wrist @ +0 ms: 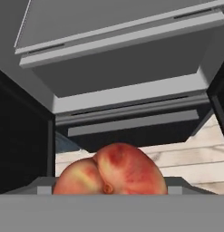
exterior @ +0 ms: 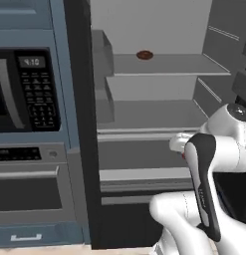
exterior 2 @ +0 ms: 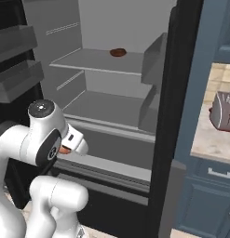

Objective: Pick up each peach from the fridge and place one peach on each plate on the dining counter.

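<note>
Lighting: even, diffuse, rendered; no single source apparent. Fridge interior (exterior: 159,30) pale grey and moderately bright; its door edge (exterior: 82,124) and lower compartment near black. Shadows: soft, faint under the shelves (exterior 2: 102,62). Glare: mild sheen on the white arm (exterior: 214,164). Sharpness: both base views slightly soft and low in resolution, edges jagged. Hand view: peach (wrist: 111,170) close, large, a little blurred; colours saturated. Edge distortion: none evident.

An open grey-walled fridge (exterior: 159,74) fills the centre, a small brown round item (exterior: 144,55) lying on its upper shelf at twelve o'clock. At nine o'clock sits a black microwave (exterior: 25,89) in blue cabinetry. The white robot arm (exterior: 214,169) rises at four o'clock.
</note>
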{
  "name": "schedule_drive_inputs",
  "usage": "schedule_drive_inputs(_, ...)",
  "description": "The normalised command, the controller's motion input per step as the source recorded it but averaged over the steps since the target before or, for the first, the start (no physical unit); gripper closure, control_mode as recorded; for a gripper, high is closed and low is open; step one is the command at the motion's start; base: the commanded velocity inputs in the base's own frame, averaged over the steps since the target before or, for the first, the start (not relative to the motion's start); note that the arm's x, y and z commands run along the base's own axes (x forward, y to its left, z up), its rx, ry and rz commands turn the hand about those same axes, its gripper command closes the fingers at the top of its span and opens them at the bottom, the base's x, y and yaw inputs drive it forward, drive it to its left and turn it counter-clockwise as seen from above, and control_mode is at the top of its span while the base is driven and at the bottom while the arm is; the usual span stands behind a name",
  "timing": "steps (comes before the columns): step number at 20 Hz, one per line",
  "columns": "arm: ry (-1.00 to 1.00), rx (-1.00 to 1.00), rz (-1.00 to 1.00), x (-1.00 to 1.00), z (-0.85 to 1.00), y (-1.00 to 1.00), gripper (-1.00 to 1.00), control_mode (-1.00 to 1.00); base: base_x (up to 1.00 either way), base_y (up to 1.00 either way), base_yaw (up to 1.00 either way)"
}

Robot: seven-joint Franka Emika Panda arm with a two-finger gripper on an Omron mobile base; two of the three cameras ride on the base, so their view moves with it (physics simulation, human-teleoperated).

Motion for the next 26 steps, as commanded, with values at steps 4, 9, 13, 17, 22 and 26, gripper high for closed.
schedule_drive_inputs(4, 0.00, 0.00, 0.00, 0.00, 0.00, 0.00, 1.00, 1.00, -0.55, -0.20, 0.33)
schedule_drive_inputs(9, 0.00, 0.00, 0.00, 0.00, 0.00, 0.00, 1.00, 1.00, -0.84, -0.16, 0.39)
schedule_drive_inputs(13, 0.00, 0.00, 0.00, 0.00, 0.00, 0.00, 1.00, 1.00, -0.76, -0.11, 0.42)
schedule_drive_inputs(17, 0.00, 0.00, 0.00, 0.00, 0.00, 0.00, 1.00, 1.00, -0.62, -0.11, 0.45)
schedule_drive_inputs(22, 0.00, 0.00, 0.00, 0.00, 0.00, 0.00, 1.00, 1.00, -0.44, -0.26, 0.48)
schedule_drive_inputs(26, 0.00, 0.00, 0.00, 0.00, 0.00, 0.00, 1.00, 1.00, -0.57, -0.35, 0.47)
